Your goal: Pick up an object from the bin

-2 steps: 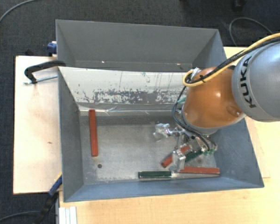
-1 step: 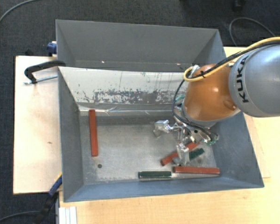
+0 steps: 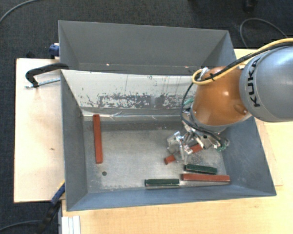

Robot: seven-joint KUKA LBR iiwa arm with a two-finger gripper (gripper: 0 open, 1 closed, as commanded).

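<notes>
**Spotter:** What are you over?

**Operator:** A red bar [image 3: 170,159] on the floor of the bin [image 3: 136,48], right of centre. My gripper [image 3: 188,145] hangs over its middle, under the orange cover [image 3: 217,99]. I cannot tell how far open the gripper is, or whether it has anything. A red fleck [image 3: 197,149] shows against the metal there, and I can't say what it is.

**Spotter:** What's crowding you?

**Operator:** A short green bar [image 3: 201,168] lies just below the gripper. A red bar [image 3: 206,178] lies beside that, near the front wall, and a second green bar [image 3: 162,182] sits further left along that wall. The orange-red bar [image 3: 97,138] on the left is well apart and no concern.

**Spotter:** So how do you do it well?

**Operator:** I'd stay centred over the red piece before going down, since I judge I'm about over its middle. I'd line the closing direction across its narrow side and come down straight. I'd also stay clear of the short green bar so I don't nudge it. The piece is a bar, so I expect it to tilt if I'm off-centre. Then I'd close gently and lift straight up.
</notes>
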